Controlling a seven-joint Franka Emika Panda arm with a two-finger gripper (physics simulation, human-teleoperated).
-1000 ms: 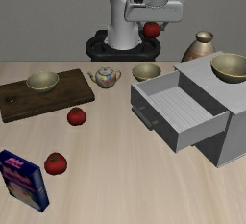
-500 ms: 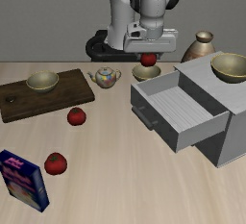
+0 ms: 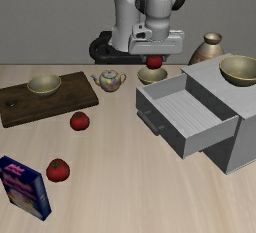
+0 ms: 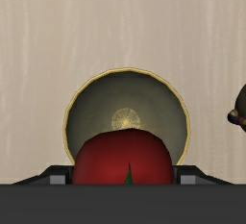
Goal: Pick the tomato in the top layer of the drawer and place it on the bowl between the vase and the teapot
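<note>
My gripper (image 3: 153, 57) is shut on a red tomato (image 3: 154, 64), one finger on each side of it, and holds it just above a tan bowl (image 3: 152, 76). That bowl stands on the table between the small teapot (image 3: 109, 79) and the brown vase (image 3: 209, 49). In the wrist view the tomato (image 4: 125, 161) sits between my fingertips, and the bowl's gold rim (image 4: 69, 112) lies straight below it. An edge of the teapot (image 4: 239, 111) shows beside the bowl. The grey drawer (image 3: 186, 117) stands pulled open with nothing in it.
A second bowl (image 3: 240, 71) rests on top of the grey cabinet (image 3: 235, 137). A third bowl (image 3: 43, 84) sits on the dark board (image 3: 60, 103). Two more tomatoes (image 3: 80, 121) (image 3: 58, 169) and a blue box (image 3: 25, 187) lie on the table.
My gripper has come down and slightly toward the exterior view's left with the tomato, to just above the bowl. Over the last half second it has stayed still.
</note>
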